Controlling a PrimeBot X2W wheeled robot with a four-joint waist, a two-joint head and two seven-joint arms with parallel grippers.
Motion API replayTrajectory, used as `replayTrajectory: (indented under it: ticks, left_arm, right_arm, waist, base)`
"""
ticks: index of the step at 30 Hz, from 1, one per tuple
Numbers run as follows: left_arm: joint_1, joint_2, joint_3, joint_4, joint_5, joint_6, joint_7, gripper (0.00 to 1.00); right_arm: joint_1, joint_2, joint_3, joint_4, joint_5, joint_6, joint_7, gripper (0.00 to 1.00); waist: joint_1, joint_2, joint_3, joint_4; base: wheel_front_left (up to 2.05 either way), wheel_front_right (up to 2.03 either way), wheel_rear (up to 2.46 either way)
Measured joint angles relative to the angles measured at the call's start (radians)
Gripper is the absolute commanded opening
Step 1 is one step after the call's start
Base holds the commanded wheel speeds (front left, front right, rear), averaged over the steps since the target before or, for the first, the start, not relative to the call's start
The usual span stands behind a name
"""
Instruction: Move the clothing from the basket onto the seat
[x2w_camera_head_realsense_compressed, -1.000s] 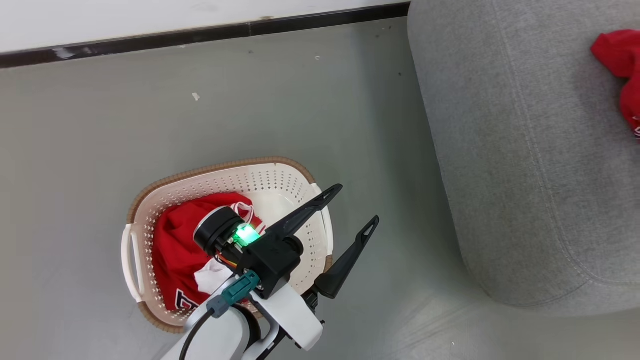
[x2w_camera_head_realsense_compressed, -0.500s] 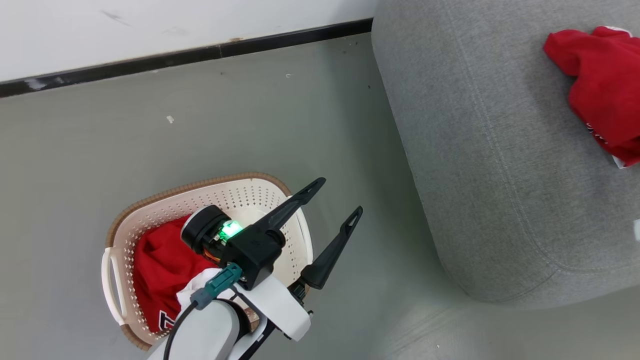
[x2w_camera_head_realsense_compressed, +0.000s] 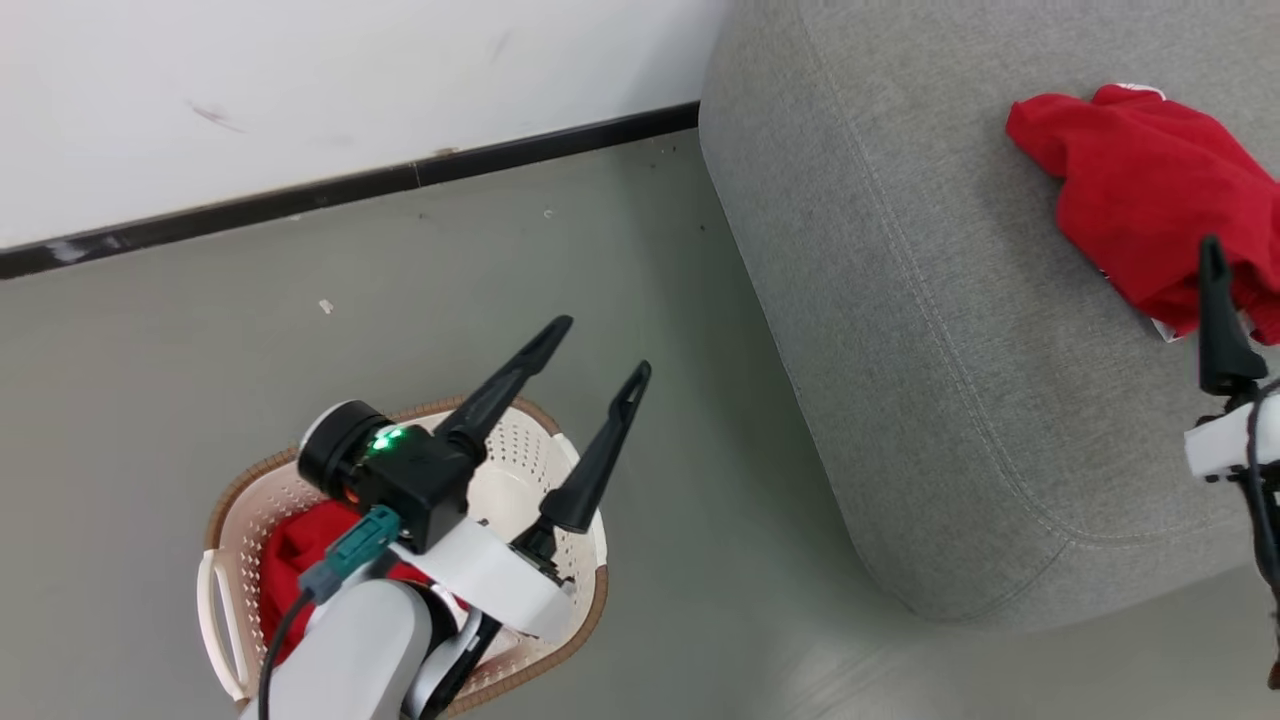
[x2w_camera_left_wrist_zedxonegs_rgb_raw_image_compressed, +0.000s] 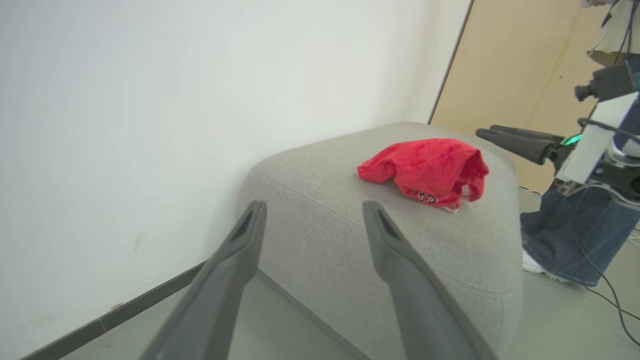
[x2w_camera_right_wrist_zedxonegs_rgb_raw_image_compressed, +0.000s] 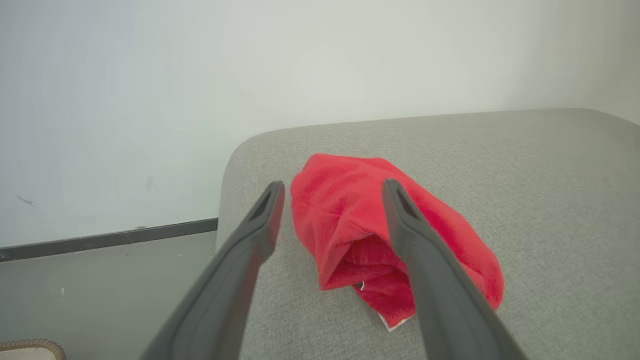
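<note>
Hovering above the basket (x2w_camera_head_realsense_compressed: 232, 492), the left tool (x2w_camera_head_realsense_compressed: 604, 345) has its two fingers spread wide and holds nothing. The fingers point out past the basket's far rim, over the floor (x2w_camera_head_realsense_compressed: 150, 380) and towards the seat (x2w_camera_head_realsense_compressed: 900, 300). The basket stands on the floor near the seat's corner, apart from it.

The clothing is split between two places. One red piece (x2w_camera_head_realsense_compressed: 1130, 190) lies crumpled on top of the seat, well in from the corner nearest the basket, with a bit of white trim and lettering at its lower edge. A second piece (x2w_camera_head_realsense_compressed: 285, 560), also red, lies inside the basket, mostly hidden under the left arm (x2w_camera_head_realsense_compressed: 350, 640).

The right tool (x2w_camera_right_wrist_zedxonegs_rgb_raw_image_compressed: 333, 184) is over the seat, fingers wide apart and empty. In its own wrist view they frame the red piece from just above; whether a fingertip touches the cloth cannot be told. In the head view one of its fingers crosses the near edge of that piece.

A white wall (x2w_camera_head_realsense_compressed: 300, 80) with a dark baseboard (x2w_camera_head_realsense_compressed: 350, 185) runs behind the floor and seat. In the left wrist view a person's legs (x2w_camera_left_wrist_zedxonegs_rgb_raw_image_compressed: 575, 240) in blue jeans stand by the seat's far side, before a tan panel (x2w_camera_left_wrist_zedxonegs_rgb_raw_image_compressed: 510, 75).
</note>
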Motion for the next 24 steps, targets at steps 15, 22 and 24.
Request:
replayTrajectory:
  ticks: [15, 22, 24]
  left_arm:
    - [0.128, 0.026, 0.179, 0.053, -0.038, 0.104, -0.098, 1.0]
    - [0.194, 0.04, 0.251, 0.058, -0.06, 0.143, -0.113, 1.0]
    - [0.215, 0.041, 0.27, 0.059, -0.064, 0.155, -0.114, 1.0]
  right_arm:
    - [-0.041, 0.039, 0.212, -0.074, -0.055, 0.0, -0.001, 1.0]
    - [-0.046, 0.086, 0.264, -0.081, -0.056, 0.0, -0.001, 1.0]
    - [-0.045, 0.093, 0.26, -0.082, -0.06, 0.0, -0.001, 1.0]
  waist:
    - [0.0, 0.0, -0.099, 0.053]
    - [0.0, 0.0, -0.136, 0.103]
    - [0.0, 0.0, -0.146, 0.118]
  base:
    - [0.0, 0.0, 0.0]
    - [0.0, 0.0, 0.0]
    - [0.0, 0.0, 0.0]
